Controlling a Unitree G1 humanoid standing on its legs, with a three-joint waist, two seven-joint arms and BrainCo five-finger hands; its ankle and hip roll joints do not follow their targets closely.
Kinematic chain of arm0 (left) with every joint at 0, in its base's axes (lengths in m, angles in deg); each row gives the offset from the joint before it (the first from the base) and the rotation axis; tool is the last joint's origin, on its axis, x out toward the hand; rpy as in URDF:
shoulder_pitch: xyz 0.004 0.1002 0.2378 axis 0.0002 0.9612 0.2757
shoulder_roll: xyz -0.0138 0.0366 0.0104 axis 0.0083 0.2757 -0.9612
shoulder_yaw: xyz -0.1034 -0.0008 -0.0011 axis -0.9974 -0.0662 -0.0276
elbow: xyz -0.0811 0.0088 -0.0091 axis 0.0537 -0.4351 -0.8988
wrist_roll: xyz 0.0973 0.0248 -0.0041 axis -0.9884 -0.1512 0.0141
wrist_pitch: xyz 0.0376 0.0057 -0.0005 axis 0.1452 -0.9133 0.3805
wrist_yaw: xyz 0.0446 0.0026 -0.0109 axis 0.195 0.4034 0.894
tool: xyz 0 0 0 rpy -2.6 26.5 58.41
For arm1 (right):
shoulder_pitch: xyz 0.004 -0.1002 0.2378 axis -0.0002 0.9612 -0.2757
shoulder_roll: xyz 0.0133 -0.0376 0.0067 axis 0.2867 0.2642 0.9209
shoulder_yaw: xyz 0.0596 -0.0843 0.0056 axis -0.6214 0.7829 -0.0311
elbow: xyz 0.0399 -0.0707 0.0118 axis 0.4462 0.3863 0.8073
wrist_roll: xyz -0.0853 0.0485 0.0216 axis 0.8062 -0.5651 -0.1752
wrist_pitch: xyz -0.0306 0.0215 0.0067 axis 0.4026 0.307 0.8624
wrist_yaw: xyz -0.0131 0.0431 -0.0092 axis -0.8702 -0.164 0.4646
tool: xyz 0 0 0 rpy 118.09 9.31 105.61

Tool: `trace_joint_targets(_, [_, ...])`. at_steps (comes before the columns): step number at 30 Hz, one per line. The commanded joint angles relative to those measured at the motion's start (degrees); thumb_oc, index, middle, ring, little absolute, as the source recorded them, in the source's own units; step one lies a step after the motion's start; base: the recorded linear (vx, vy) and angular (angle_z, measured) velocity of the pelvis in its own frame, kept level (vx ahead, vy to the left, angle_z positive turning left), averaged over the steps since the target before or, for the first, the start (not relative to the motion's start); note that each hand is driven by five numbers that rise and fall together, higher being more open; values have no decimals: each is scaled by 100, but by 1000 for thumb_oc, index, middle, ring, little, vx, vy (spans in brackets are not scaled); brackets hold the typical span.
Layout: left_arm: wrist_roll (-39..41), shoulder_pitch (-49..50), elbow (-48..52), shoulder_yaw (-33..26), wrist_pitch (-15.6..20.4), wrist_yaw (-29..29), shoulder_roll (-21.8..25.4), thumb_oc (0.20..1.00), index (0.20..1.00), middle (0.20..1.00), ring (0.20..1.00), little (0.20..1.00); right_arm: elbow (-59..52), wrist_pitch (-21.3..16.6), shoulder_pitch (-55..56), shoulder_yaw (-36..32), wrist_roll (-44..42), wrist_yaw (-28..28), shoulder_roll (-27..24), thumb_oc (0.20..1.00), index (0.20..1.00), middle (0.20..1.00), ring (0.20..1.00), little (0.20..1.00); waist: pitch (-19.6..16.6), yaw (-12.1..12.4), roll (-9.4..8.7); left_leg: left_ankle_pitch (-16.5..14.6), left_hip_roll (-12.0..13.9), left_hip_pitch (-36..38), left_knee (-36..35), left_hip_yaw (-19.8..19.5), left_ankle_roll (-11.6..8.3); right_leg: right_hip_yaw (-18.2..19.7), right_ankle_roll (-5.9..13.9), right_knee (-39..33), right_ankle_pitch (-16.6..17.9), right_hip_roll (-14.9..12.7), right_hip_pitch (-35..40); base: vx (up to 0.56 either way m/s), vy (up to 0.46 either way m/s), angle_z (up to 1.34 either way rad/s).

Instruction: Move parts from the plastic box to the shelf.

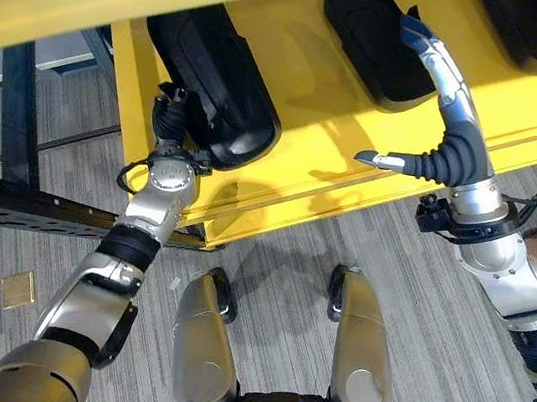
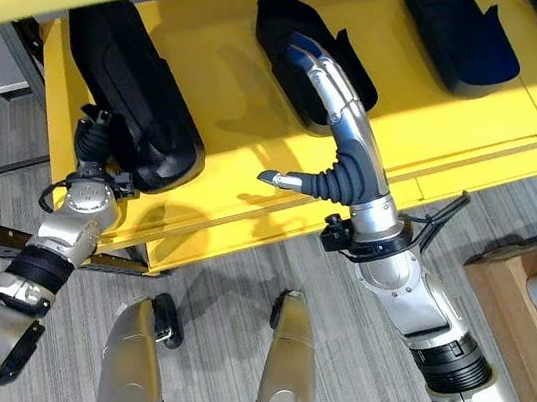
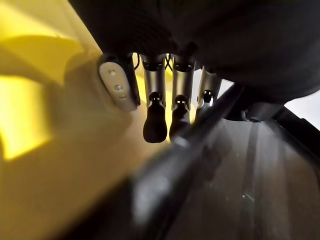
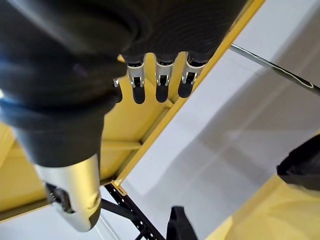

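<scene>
- Left eye view: left hand (image 1: pixel 172 118) is pressing against a black part (image 1: pixel 226 94) on the yellow shelf (image 1: pixel 304 166), its grip hard to judge.
- Right hand (image 2: pixel 346 122) is reaching with straight fingers over another part (image 2: pixel 314 66).

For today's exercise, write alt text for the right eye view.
Four black parts lie on a yellow shelf. The left robot hand touches the nearest part; the right robot hand reaches open over the second part.

- Yellow shelf (image 2: pixel 252 173) carries four black parts.
- One part (image 2: pixel 137 101) lies just beyond the left hand (image 2: pixel 93 139).
- Second part (image 2: pixel 310 56) lies under the right hand's (image 2: pixel 342 151) fingers.
- Third and fourth parts lie farther right.
</scene>
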Motion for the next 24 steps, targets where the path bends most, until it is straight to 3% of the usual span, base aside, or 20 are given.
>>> trace_joint_targets(1, [-201,68,-124,66,31,-32,118,200,200,200,200,200,-294,-38,-213,-113,-125,18,103,1000,1000,1000,1000,1000,-101,-18,-150,410,-257,-308,627,505,446,-869,-352,-75,33,45,308,-49,44,-5])
trace_joint_targets(14, [-553,-805,-1246,434,-345,-328,655,200,200,200,200,200,-275,68,-684,-65,-490,-254,-327,1000,1000,1000,1000,1000,-99,-316,-91,468,-250,-367,397,651,331,-693,-396,-230,46,93,11,-26,46,-4])
trace_joint_targets(24, [-84,-902,-1758,358,-288,-510,542,200,200,200,200,200,-287,176,-772,-76,-482,-420,-311,1000,1000,1000,1000,1000,-99,-411,-112,438,-327,-313,191,663,298,-590,-393,-323,35,140,-74,1,21,0])
